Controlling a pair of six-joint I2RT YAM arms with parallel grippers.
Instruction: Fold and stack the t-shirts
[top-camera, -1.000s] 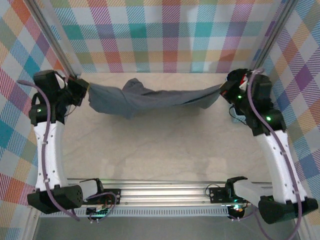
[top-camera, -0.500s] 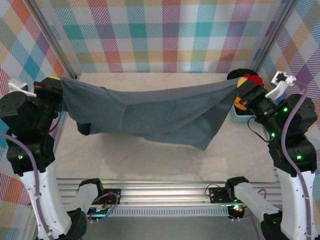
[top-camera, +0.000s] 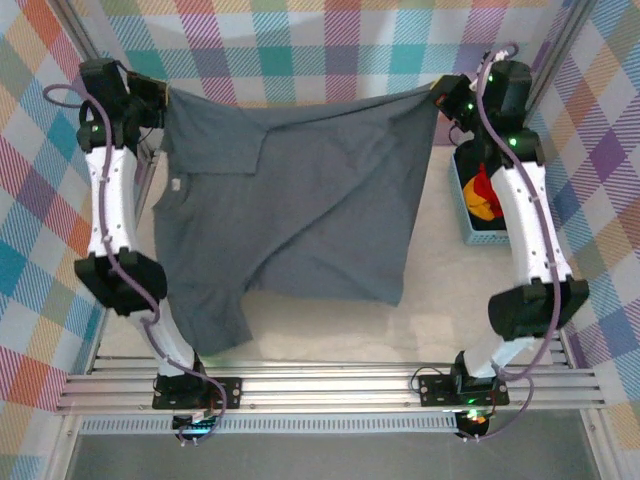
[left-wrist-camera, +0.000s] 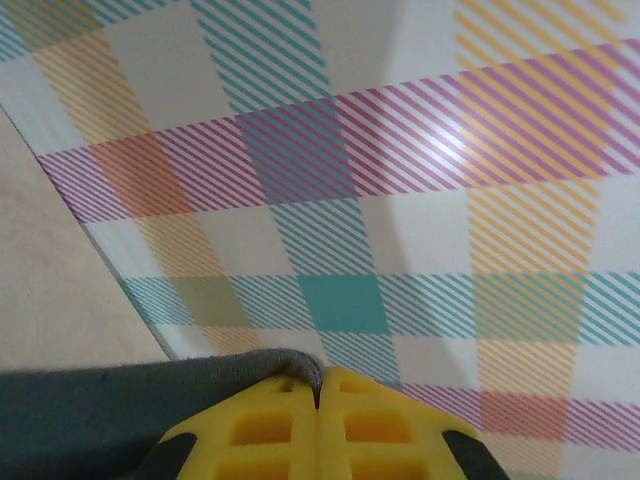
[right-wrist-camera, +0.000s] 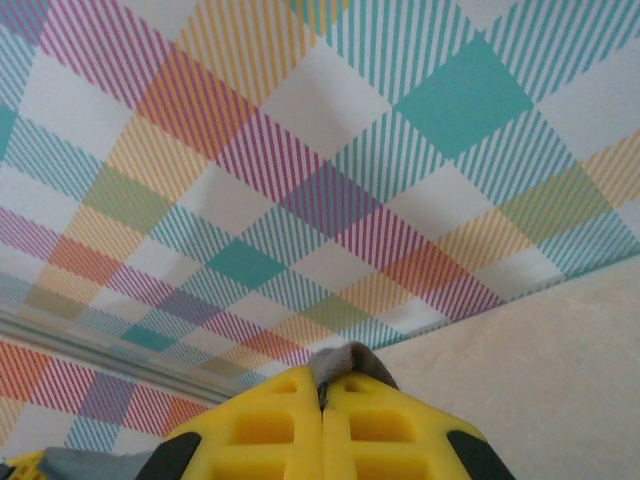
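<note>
The dark grey t-shirt (top-camera: 300, 210), a low sagging band half a second before, had risen toward the checked back wall (top-camera: 330, 50) and hung spread wide; its upper corners sat pinched in the left gripper (top-camera: 160, 97) and the right gripper (top-camera: 441, 98). Both were clamped shut on the cloth.

Matt grey cloth t-shirt (top-camera: 300, 200), yellow finger pads (left-wrist-camera: 335, 405) seemingly moulded plastic, smooth table (top-camera: 440, 310)

Pale marbled table (top-camera: 330, 325) is showing along the near and right sides. Blue basket (top-camera: 487, 240) is sitting at the table's right edge, close against the plaid wall (top-camera: 340, 50). Aluminium rail (top-camera: 330, 388) is running crosswise along the near edge.
</note>
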